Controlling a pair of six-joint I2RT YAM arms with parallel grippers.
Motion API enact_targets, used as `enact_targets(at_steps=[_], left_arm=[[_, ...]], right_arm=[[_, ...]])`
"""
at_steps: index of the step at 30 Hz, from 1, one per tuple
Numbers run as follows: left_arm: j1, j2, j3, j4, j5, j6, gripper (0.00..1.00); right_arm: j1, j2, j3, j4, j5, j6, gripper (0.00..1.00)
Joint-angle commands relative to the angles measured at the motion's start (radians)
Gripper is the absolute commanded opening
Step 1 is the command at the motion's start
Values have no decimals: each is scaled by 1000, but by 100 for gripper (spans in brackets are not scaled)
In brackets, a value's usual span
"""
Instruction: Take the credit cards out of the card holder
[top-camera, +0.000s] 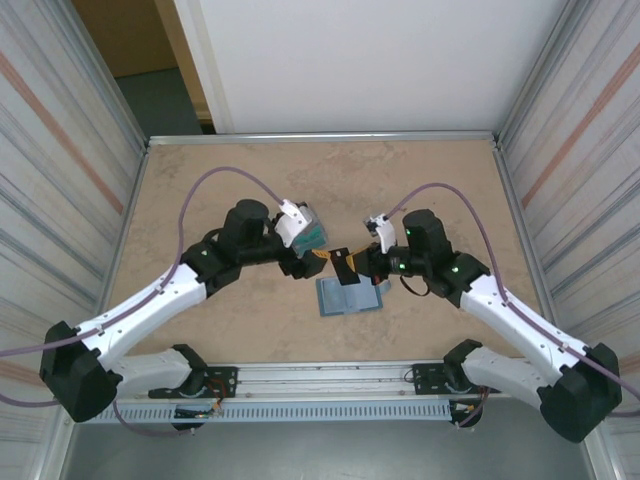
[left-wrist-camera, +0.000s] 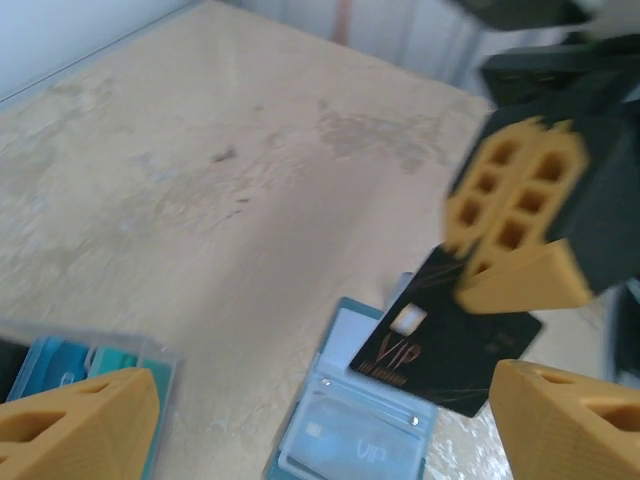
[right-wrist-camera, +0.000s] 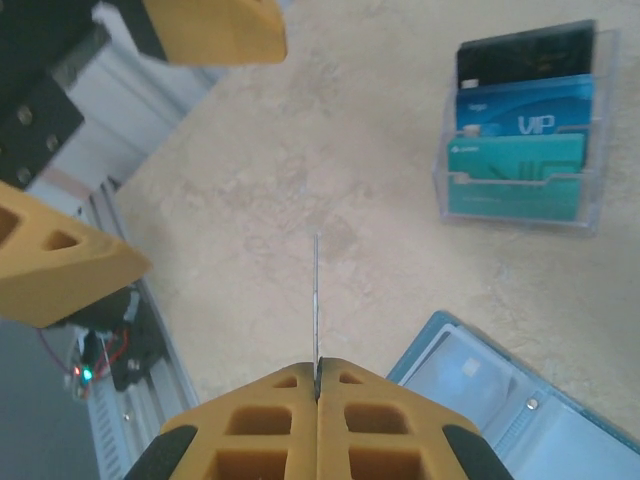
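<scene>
The right gripper (right-wrist-camera: 317, 375) is clenched, the left gripper (top-camera: 315, 262) spread wide beside it, likely ready for a handover. Beneath lies the card holder (top-camera: 350, 298), open, a pale card (left-wrist-camera: 355, 440) visibly pocketed. Pinched clear of it: a black VIP card (left-wrist-camera: 445, 350).

Gold "VIP" lettering stands on the face of a black credit card (left-wrist-camera: 445, 345) in the left wrist view, just below its chip. A smaller gold line beneath the letters is too blurred to read. Below it, the open card holder (left-wrist-camera: 325, 400) shows a pale "VIP" on a pocketed card (left-wrist-camera: 355, 445) behind clear plastic. In the right wrist view, pale "VIP" letters mark the blue credit card (right-wrist-camera: 525, 112) standing in a clear card stand (right-wrist-camera: 443, 185). Print on the teal-green credit card (right-wrist-camera: 515, 160) in front of it is too small to make out.
</scene>
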Motion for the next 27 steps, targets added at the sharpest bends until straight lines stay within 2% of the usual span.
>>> enact_targets(at_steps=[1, 8, 12, 16, 21, 24, 27], left_arm=[[50, 24, 55, -122, 234, 187, 80], [75, 94, 152, -338, 364, 350, 71], [73, 123, 169, -346, 363, 355, 66], [61, 157, 189, -351, 386, 366, 53], [35, 208, 220, -381, 378, 387, 52], [25, 234, 238, -401, 392, 402, 38], [23, 242, 243, -403, 402, 409, 14]], right_arm=[[22, 32, 71, -96, -25, -148, 0], [35, 68, 141, -170, -92, -242, 0], [39, 88, 174, -203, -119, -280, 0], [44, 108, 201, -225, -137, -305, 0], [49, 130, 228, -233, -155, -322, 0], [51, 139, 237, -234, -156, -326, 0], [52, 146, 237, -230, -152, -323, 0]])
